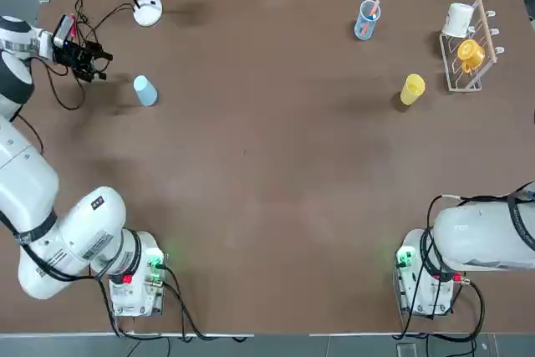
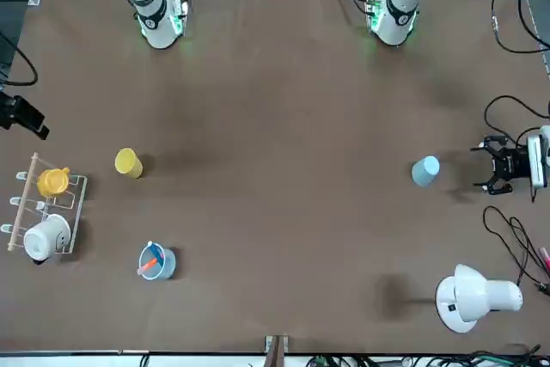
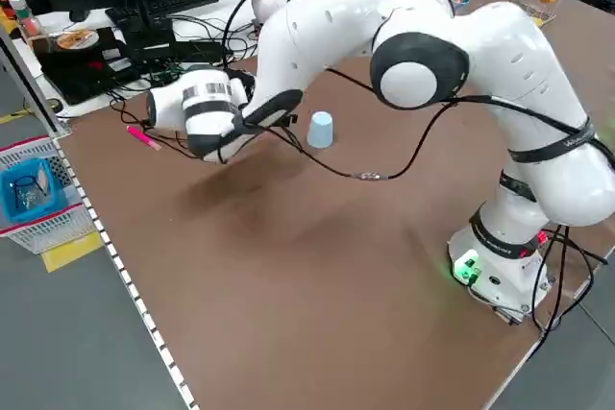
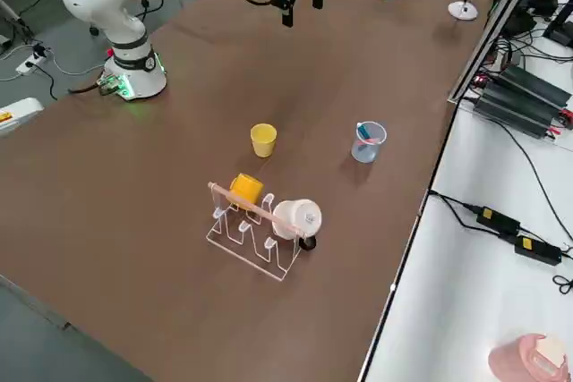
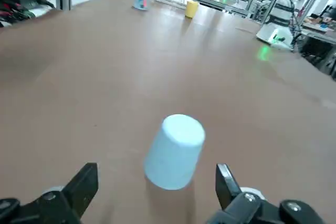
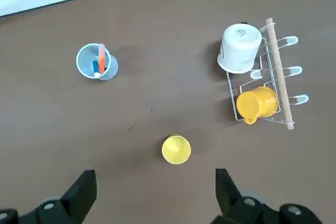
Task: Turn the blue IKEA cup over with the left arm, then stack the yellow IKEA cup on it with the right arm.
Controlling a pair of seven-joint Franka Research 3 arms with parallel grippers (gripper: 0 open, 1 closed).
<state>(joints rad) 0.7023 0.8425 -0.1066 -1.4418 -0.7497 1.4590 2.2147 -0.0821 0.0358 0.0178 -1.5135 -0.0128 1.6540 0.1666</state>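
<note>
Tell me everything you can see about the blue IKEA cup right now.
The blue IKEA cup is a small, opaque light-blue tumbler, tapered and handleless, plastic by its look. It stands on the brown table with its closed flat end up and the wider end down, so it already looks turned over. Nothing but the table touches it. The left gripper sits just beside it, level with it, fingers open and apart from it. It is far across the table from the yellow IKEA cup.

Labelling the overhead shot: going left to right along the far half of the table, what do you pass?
Left gripper → blue IKEA cup → clear glass → yellow IKEA cup → mug rack.
</note>
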